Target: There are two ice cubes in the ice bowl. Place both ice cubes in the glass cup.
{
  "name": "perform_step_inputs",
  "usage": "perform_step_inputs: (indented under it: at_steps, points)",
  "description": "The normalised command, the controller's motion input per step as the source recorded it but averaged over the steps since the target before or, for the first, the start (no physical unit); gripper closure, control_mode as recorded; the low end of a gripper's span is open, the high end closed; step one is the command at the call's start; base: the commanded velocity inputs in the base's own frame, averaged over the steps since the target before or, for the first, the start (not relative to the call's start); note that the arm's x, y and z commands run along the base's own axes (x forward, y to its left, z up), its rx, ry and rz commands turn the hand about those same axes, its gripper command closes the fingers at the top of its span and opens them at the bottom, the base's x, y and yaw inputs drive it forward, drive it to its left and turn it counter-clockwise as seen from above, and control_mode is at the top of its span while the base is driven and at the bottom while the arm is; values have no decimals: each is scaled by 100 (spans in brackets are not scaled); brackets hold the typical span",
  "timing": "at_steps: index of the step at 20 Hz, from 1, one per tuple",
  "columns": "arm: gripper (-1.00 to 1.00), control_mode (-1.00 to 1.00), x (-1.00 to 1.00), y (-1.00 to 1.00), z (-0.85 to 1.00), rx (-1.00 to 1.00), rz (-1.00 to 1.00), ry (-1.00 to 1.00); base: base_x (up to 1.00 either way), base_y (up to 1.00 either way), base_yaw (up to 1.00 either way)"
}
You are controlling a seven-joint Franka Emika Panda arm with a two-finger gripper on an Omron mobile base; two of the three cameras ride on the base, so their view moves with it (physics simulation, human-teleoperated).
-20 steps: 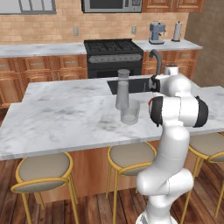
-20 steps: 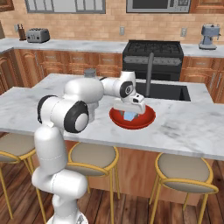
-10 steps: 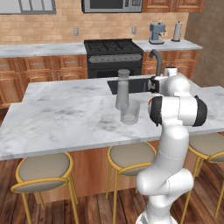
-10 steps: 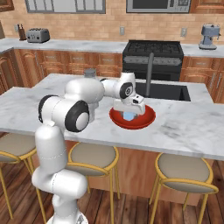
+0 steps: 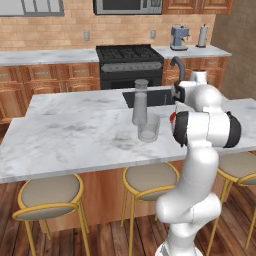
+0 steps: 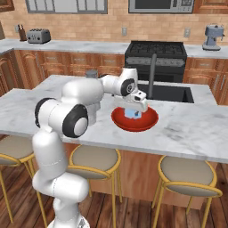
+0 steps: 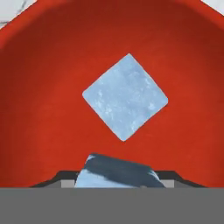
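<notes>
Hand view has us low in the ice bowl, our jaws seemingly clamped on the near ice cube beside the other ice cube, so next we lift and carry it left to the glass cup.

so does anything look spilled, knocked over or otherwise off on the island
Nothing stands out. The red bowl sits flat on the counter, with one ice cube lying in it and a second cube down at the tool. The glass cup stands upright beside the grey cylinder, with no spill visible.
</notes>
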Motion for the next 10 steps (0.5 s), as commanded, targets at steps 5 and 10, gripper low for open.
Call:
perform_step_inputs:
  at_steps: [5, 10]
  points:
    - [100, -100, -33, 51, 100, 2, -9, -16, 0, 0, 0]
    - [100, -100, -38, 92, 100, 1, -5, -17, 0, 0, 0]
